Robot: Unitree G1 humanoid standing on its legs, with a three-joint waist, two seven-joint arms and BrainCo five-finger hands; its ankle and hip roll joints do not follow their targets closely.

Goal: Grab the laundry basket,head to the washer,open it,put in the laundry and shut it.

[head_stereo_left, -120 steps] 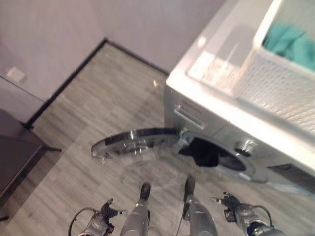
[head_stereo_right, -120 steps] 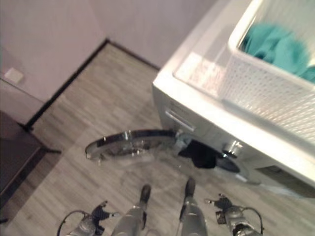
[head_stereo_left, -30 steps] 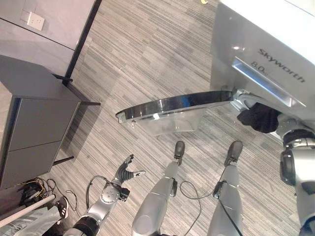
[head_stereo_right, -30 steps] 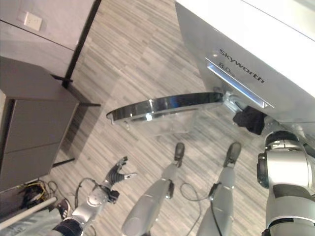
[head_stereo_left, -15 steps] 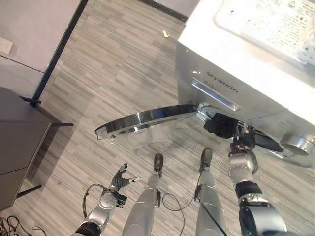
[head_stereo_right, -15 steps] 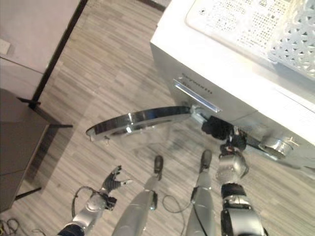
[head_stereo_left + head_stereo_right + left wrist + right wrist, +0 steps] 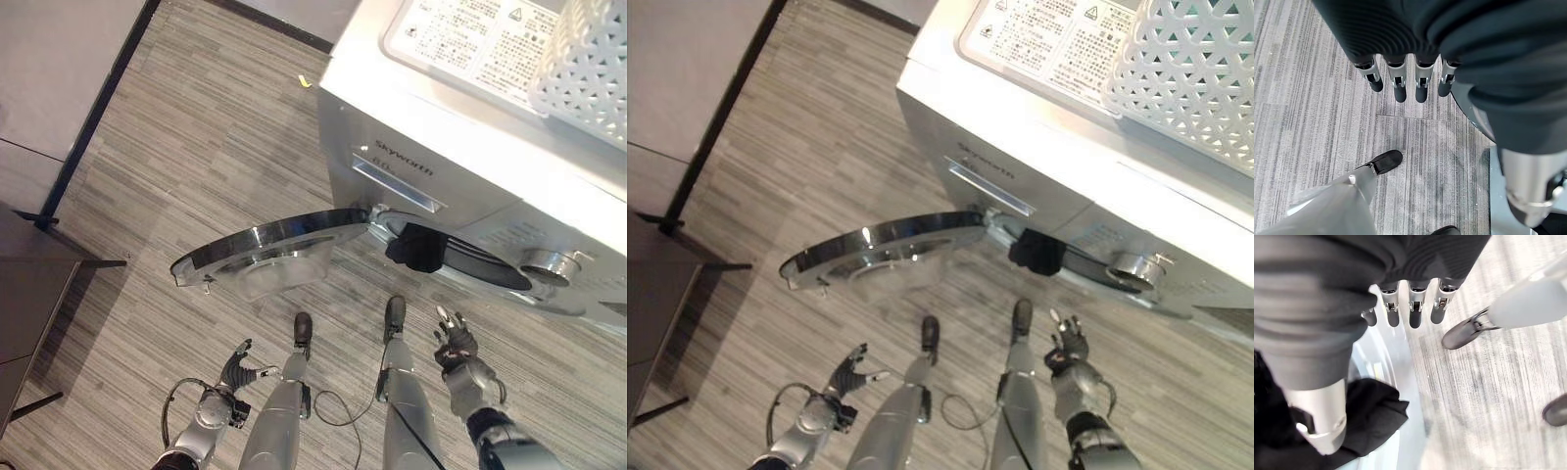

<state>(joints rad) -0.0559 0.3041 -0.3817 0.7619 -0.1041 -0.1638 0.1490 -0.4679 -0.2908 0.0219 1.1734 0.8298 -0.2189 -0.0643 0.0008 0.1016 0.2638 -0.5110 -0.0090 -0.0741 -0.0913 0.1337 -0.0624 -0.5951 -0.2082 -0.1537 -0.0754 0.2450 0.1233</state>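
Both robot hand sets relaxed, empty; dark garment half-hidden inside washer.

Grey wood-plank floor throughout. Dark baseboard borders pale wall at upper left. Dark cabinet at left edge. Small yellow scrap on floor, upper centre.

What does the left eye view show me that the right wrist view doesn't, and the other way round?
Left eye view: part of the white washing machine, its round chrome-rimmed glass door standing open, the white lattice plastic basket on top, and the left hand, open, low near the floor. Right wrist view: close up, the right hand has straight fingers and holds nothing. Both: the black cloth hanging out of the drum opening, and the grey striped wood floor.
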